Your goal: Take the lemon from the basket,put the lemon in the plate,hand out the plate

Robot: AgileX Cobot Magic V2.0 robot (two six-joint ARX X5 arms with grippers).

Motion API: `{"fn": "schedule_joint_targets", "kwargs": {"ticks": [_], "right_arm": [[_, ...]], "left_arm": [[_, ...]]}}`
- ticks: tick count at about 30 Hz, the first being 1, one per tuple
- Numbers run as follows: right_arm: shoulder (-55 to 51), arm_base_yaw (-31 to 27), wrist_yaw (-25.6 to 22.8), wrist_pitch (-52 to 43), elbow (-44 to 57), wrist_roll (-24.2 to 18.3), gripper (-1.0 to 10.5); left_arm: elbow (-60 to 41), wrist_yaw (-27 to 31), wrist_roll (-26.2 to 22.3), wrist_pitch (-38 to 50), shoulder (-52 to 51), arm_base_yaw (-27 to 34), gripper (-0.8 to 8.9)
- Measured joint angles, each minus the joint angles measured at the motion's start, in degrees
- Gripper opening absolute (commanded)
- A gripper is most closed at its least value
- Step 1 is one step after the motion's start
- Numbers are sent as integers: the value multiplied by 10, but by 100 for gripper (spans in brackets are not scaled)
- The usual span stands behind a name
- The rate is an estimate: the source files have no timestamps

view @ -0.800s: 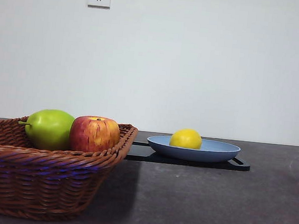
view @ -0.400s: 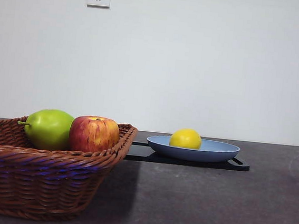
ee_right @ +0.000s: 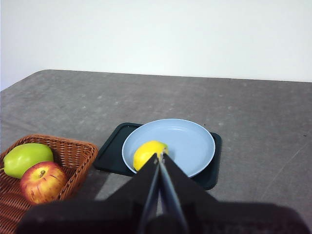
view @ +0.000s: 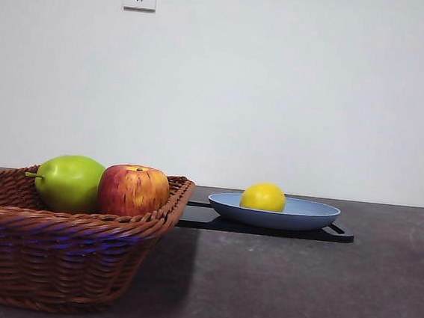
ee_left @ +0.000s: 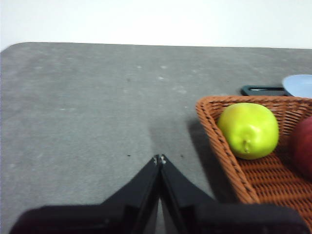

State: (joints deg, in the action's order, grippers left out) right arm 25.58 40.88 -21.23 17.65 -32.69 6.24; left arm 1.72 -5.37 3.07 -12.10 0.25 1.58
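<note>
The grey surface (view: 297, 287) carries the wicker basket (view: 53, 253) with green pear (view: 68, 182) and apple (view: 133, 190); the lemon (ee_right: 148, 153) lies in the blue plate (ee_right: 187, 144) on its black tray (ee_right: 109, 156). My left fingers (ee_left: 159, 159) and right fingers (ee_right: 160, 157) are pressed together, empty.

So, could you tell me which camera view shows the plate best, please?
The right wrist view: it looks down on the plate, showing its whole round rim, the lemon inside and the black tray beneath. The front view gives only an edge-on profile; the left wrist view catches just a sliver.
</note>
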Motion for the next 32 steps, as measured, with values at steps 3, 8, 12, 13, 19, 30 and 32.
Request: {"fn": "schedule_joint_targets", "kwargs": {"ticks": [3,8,12,13,19,30,32], "right_arm": [[0,0,0,0,0,0,3],[-3,0,0,0,0,0,3],[-3,0,0,0,0,0,3],[-3,0,0,0,0,0,3],[-3,0,0,0,0,0,3],[-4,0,0,0,0,-2,3],[-13,0,0,2,0,-13,3]], "left_arm": [[-1,12,2,1,0,-5,9],[-1,7,5,2,0,-5,9],[-1,7,6,2,0,-5,9],[-1,7,6,2,0,-5,9],[-1,7,6,2,0,-5,9],[-1,7,6,2,0,-5,9],[-1,7,6,2,0,-5,9]]}}
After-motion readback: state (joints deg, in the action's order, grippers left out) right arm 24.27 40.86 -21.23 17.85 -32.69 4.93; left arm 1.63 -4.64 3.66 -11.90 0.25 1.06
